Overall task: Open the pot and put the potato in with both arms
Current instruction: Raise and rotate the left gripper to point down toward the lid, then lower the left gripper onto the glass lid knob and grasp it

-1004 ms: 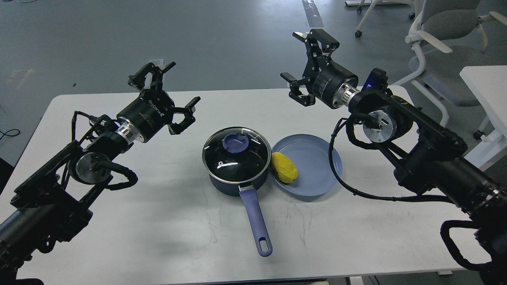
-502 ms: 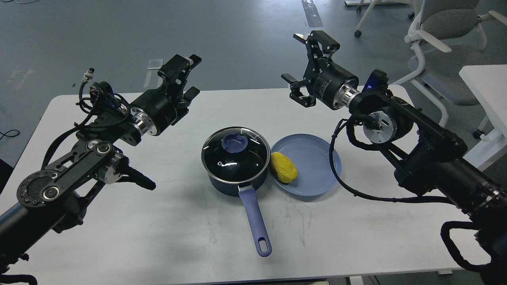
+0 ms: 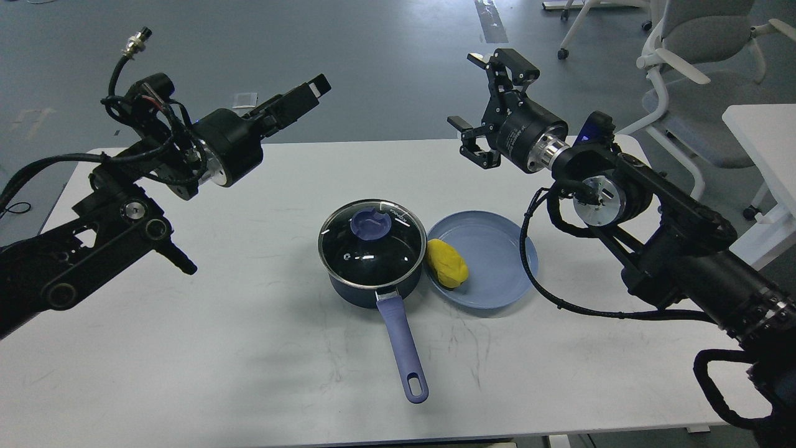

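While the lid is untouched, the left hand — edge-on, spread unknowable — could miss its knob below-right; the right hand is held spread.

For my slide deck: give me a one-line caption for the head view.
Both grippers, left and right, raised above a lidded pot beside a potato on a blue plate.

Your left arm enters from the left, elbow low, forearm rising toward the far side. Your left gripper is seen edge-on, fingers not separable, so its state can't be told. Your right arm comes in from the near right, reaching far-left. Your right gripper has fingers spread wide, holding nothing.
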